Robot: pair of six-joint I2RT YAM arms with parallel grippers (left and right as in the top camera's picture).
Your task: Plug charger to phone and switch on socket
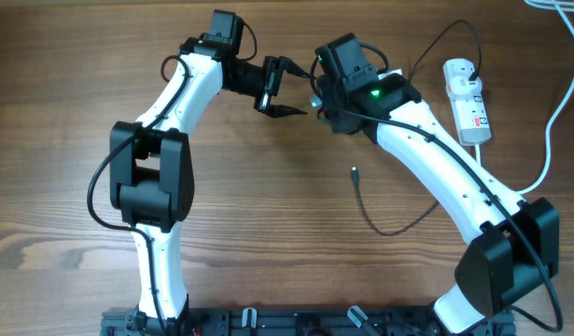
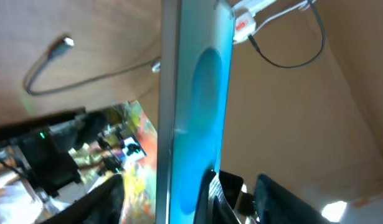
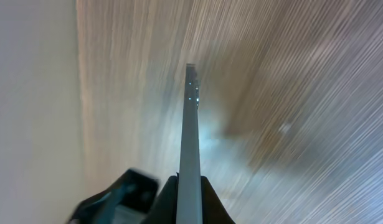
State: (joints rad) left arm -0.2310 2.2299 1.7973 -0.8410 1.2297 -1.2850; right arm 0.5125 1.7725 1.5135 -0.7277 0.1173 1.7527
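Currently: wooden table [image 1: 268, 205] carries both arms, wrists meeting near its far centre. Socket [image 1: 468, 105] lies flat at far right, with a thick white cord [image 1: 555, 103] curving beside it. The white adapter [image 1: 457, 69] sits at its far end. Phone [image 3: 190, 137] is off the table, held on edge between the two wrists. Its teal screen fills much of the left wrist view; only its thin side shows in the right wrist view. Right gripper [image 3: 190, 190] is pinching one end of the phone, a finger on each face. Left gripper [image 1: 296, 89] is spread wide, just beside the phone; cannot tell whether a finger touches the screen. Charger [image 1: 387, 229] cable loops loose across the table, passing under the right arm. Its connector tip [image 1: 354, 172] lies bare on the wood, apart from the phone.
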